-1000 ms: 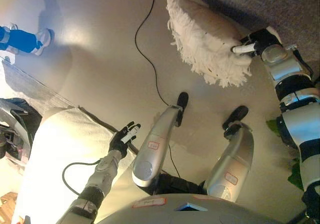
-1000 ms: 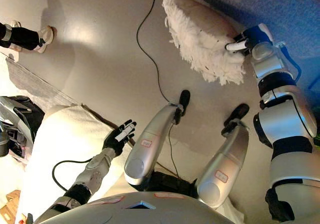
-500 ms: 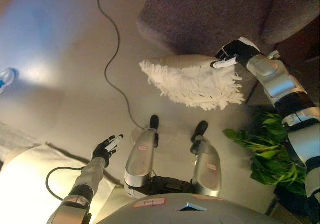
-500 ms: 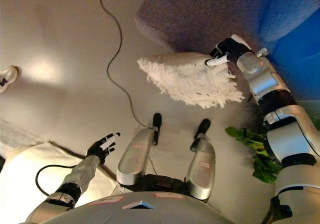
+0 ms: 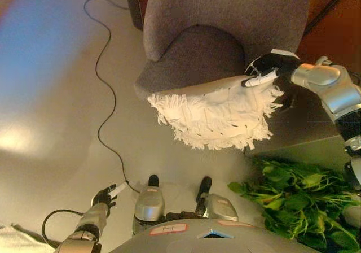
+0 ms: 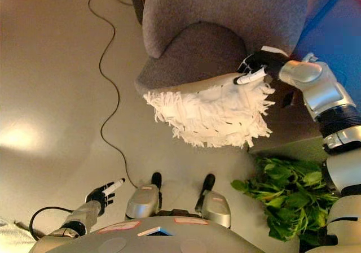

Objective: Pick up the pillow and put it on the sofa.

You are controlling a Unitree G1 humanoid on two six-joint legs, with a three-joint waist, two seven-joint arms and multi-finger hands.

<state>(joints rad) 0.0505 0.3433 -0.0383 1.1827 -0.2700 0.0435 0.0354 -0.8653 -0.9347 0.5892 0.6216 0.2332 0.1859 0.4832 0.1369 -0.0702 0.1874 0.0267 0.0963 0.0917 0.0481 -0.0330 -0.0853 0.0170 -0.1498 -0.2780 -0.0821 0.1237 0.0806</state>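
Centrally, the shaggy white pillow (image 5: 217,117) hangs at the front edge of the grey sofa (image 5: 225,27) seat, its fringe drooping toward six o'clock. Right hand (image 5: 269,68), at the pillow's two o'clock corner, pinches the fabric with curled fingers. Judged soft, light and floppy, the pillow is best held by a corner or edge. Left hand (image 5: 107,195), at seven o'clock, idles with loosely extended fingers. Green plant (image 5: 293,199) at five o'clock.
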